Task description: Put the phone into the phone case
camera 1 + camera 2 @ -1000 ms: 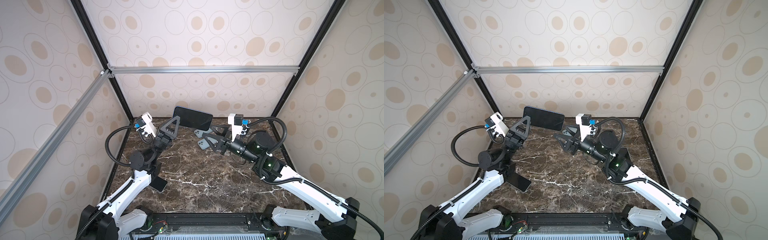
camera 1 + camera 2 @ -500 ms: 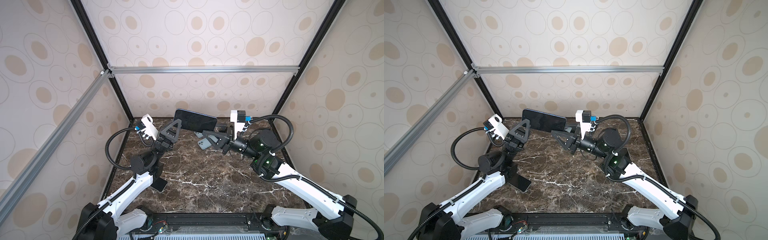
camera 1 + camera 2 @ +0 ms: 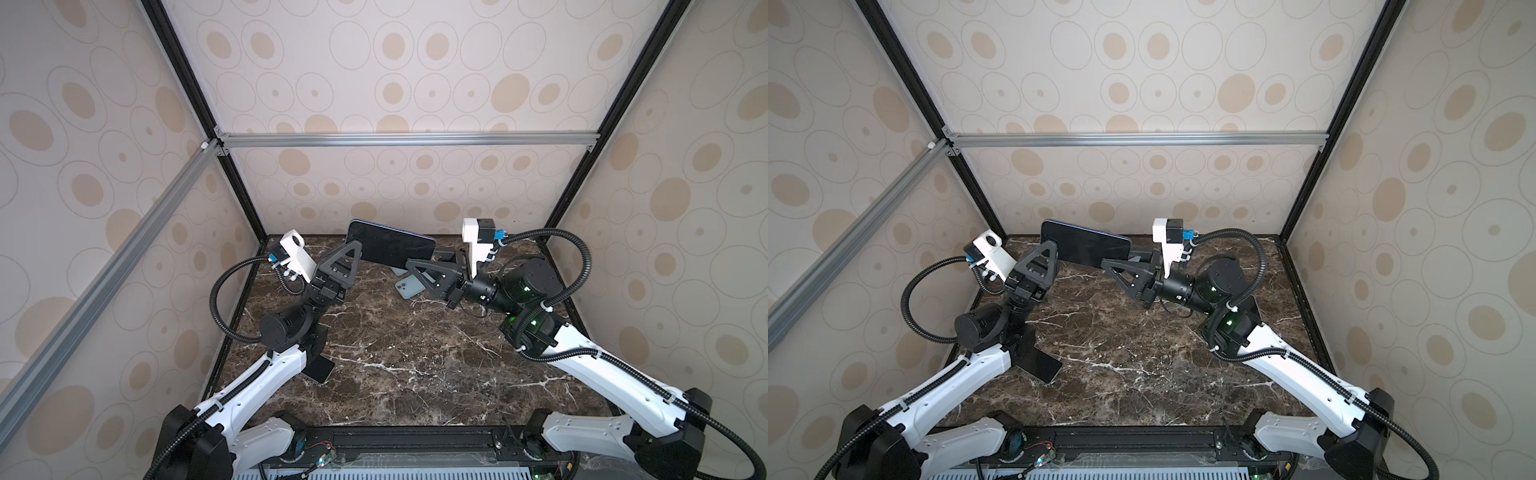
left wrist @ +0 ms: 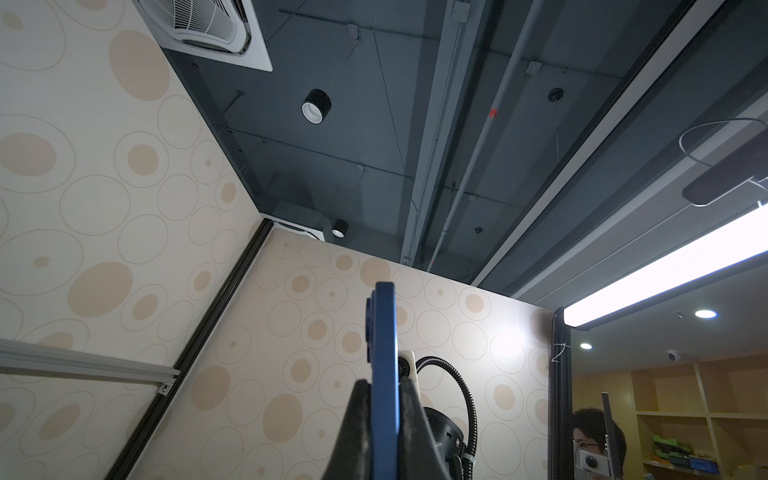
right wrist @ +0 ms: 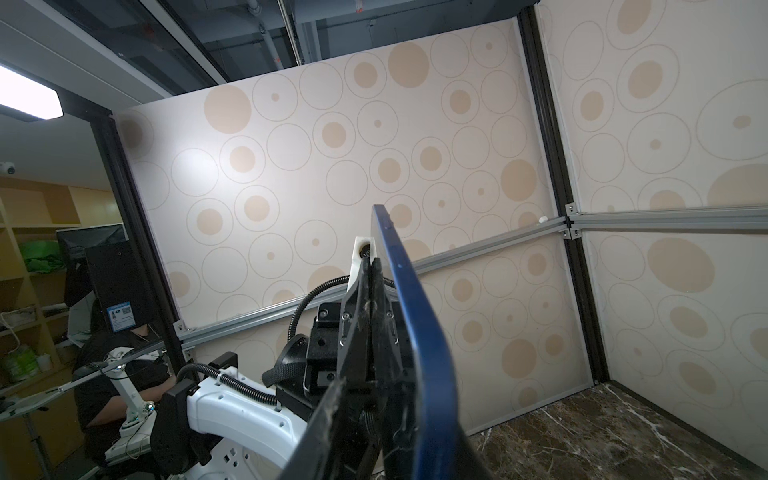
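Note:
A dark blue phone (image 3: 390, 249) (image 3: 1088, 249) hangs tilted, its right end lower, above the back of the table. My left gripper (image 3: 353, 254) (image 3: 1054, 254) is shut on its left end. In the left wrist view the phone (image 4: 384, 332) stands edge-on, pinched in the left gripper (image 4: 384, 386). My right gripper (image 3: 415, 266) (image 3: 1113, 266) sits at the phone's right end. The right wrist view shows the phone (image 5: 399, 282) inside the right gripper (image 5: 395, 403), with one finger still apart from it. A grey-blue phone case (image 3: 409, 286) lies on the table below, partly hidden by the right gripper.
A dark flat slab (image 3: 320, 370) (image 3: 1040, 363) lies on the marble table (image 3: 395, 365) under the left arm. Patterned walls and an aluminium rail (image 3: 395, 139) close in the back and sides. A person sits outside the enclosure.
The left gripper has carried the phone a little to the right. The right gripper has risen to the phone's right end, and its jaws have narrowed around it.

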